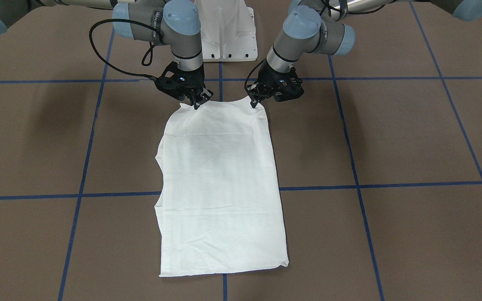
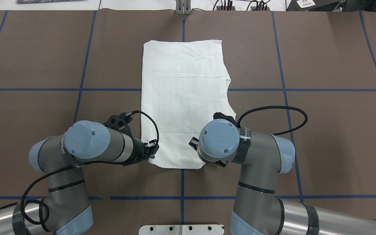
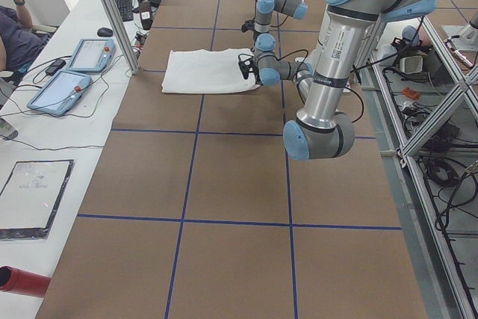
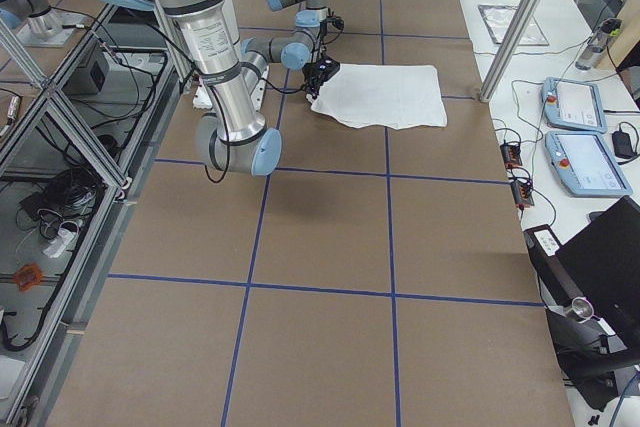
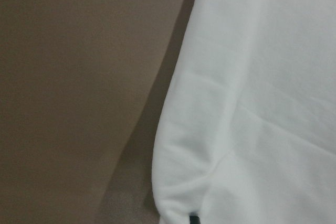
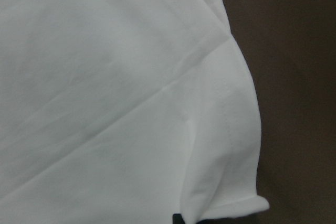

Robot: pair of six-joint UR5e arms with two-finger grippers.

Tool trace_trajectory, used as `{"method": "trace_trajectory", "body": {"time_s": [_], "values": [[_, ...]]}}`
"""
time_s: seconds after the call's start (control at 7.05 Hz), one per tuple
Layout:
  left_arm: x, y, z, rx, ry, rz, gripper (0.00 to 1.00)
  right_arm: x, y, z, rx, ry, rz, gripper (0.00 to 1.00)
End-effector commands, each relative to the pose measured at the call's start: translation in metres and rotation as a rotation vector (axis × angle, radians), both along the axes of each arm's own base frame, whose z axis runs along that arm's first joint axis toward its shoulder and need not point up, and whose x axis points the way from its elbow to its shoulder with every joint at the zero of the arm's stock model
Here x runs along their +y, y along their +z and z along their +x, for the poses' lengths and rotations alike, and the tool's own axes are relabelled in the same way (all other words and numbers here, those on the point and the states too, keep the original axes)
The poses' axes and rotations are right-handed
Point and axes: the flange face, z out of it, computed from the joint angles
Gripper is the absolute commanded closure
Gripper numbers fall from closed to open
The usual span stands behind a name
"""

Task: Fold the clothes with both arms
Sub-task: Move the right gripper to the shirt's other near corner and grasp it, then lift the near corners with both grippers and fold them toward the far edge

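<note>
The white shirt [image 1: 220, 179] lies folded into a long narrow rectangle down the middle of the brown table, also seen from above [image 2: 183, 98]. My left gripper [image 1: 254, 103] is shut on the corner of the shirt's edge nearest the robot on my left, low over the table [image 2: 152, 153]. My right gripper [image 1: 196, 103] is shut on the other near corner; from above its own wrist hides it. The cloth edge sags in a curve between the two corners. Each wrist view shows a bunched white corner [image 5: 252, 103] [image 6: 105, 103] with a dark fingertip at the bottom edge. No print, collar or label shows.
The white metal pedestal base [image 1: 228, 33] stands just behind the grippers at the robot's side. Blue tape lines [image 2: 83, 89] grid the table. Beyond the far edge, a side desk carries tablets [image 3: 75, 72], and a person's arm [image 3: 15, 28] shows there.
</note>
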Motion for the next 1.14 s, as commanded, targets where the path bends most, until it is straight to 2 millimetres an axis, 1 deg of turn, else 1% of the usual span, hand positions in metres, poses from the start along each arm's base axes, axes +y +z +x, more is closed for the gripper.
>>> {"method": "trace_trajectory", "body": {"time_s": [0.0, 0.14, 0.28, 0.43, 0.57, 0.71, 0.85, 0.99], "values": [[0.018, -0.042, -0.032, -0.006, 0.010, -0.006, 1.00, 0.011, 0.002, 0.031, -0.053, -0.013, 0.003, 1.00], [0.036, -0.063, -0.047, 0.022, 0.024, -0.010, 1.00, 0.037, -0.008, 0.051, -0.099, -0.064, -0.008, 1.00], [0.061, -0.072, -0.046, 0.032, 0.057, -0.032, 1.00, 0.059, -0.016, 0.060, -0.135, -0.127, -0.035, 1.00], [0.082, -0.087, -0.057, 0.030, 0.098, -0.050, 1.00, 0.072, -0.021, 0.067, -0.148, -0.199, -0.098, 1.00], [0.102, -0.098, -0.073, 0.003, 0.163, -0.085, 1.00, 0.085, -0.034, 0.081, -0.159, -0.244, -0.134, 1.00], [0.111, -0.110, -0.096, -0.006, 0.172, -0.092, 1.00, 0.091, -0.045, 0.093, -0.167, -0.250, -0.131, 1.00], [0.113, -0.114, -0.106, -0.005, 0.172, -0.090, 1.00, 0.083, -0.053, 0.102, -0.185, -0.225, -0.113, 1.00], [0.112, -0.105, -0.092, -0.034, 0.178, -0.093, 1.00, 0.075, -0.057, 0.097, -0.181, -0.197, -0.076, 1.00]]}}
